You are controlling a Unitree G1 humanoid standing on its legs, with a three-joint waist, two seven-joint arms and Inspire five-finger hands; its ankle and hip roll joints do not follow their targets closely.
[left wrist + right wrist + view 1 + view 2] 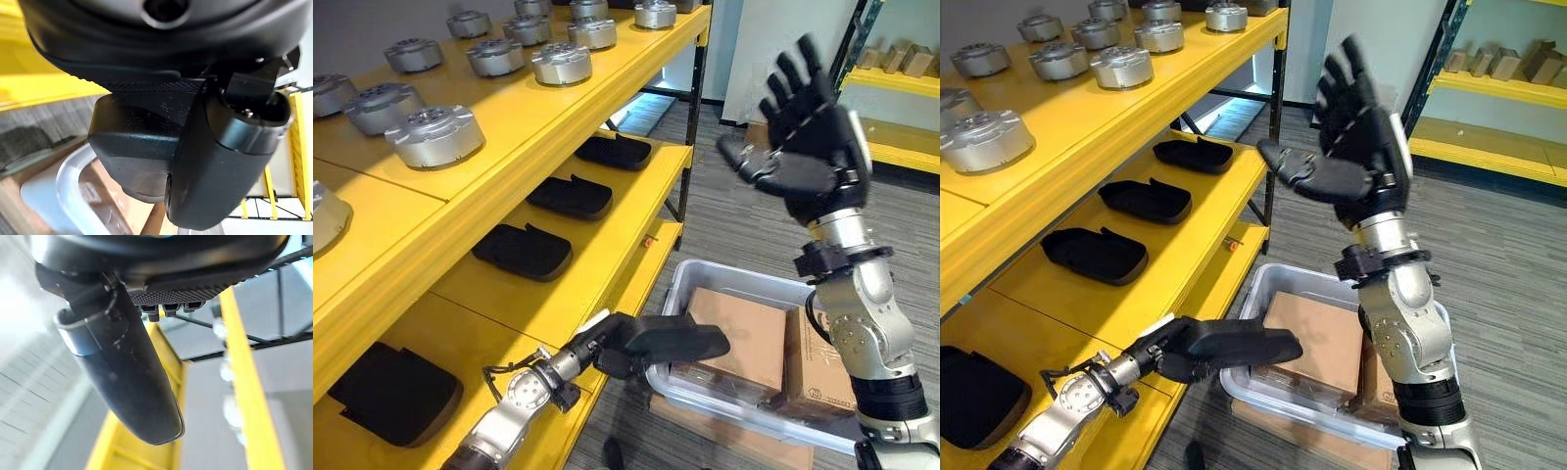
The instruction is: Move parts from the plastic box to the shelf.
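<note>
— Where is there room on the yellow shelf (558,127)?
— The top board is crowded with silver round parts (435,134); the board below has bare gaps between the black parts (523,251).
— And the plastic box (690,272)?
— Brown cartons (749,338) fill it; the left hand (641,348) sits at its near-left rim; above is open air.

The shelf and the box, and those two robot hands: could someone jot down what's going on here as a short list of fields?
Left robot hand: low, by the box rim, shut on a black part
Right robot hand: raised, open, holding nothing
Box: clear plastic, on the floor beside the shelf, holds cardboard cartons
Shelf: yellow
Top level: round metal parts
Middle level: four black parts
Bottom level: no black part in view
</note>
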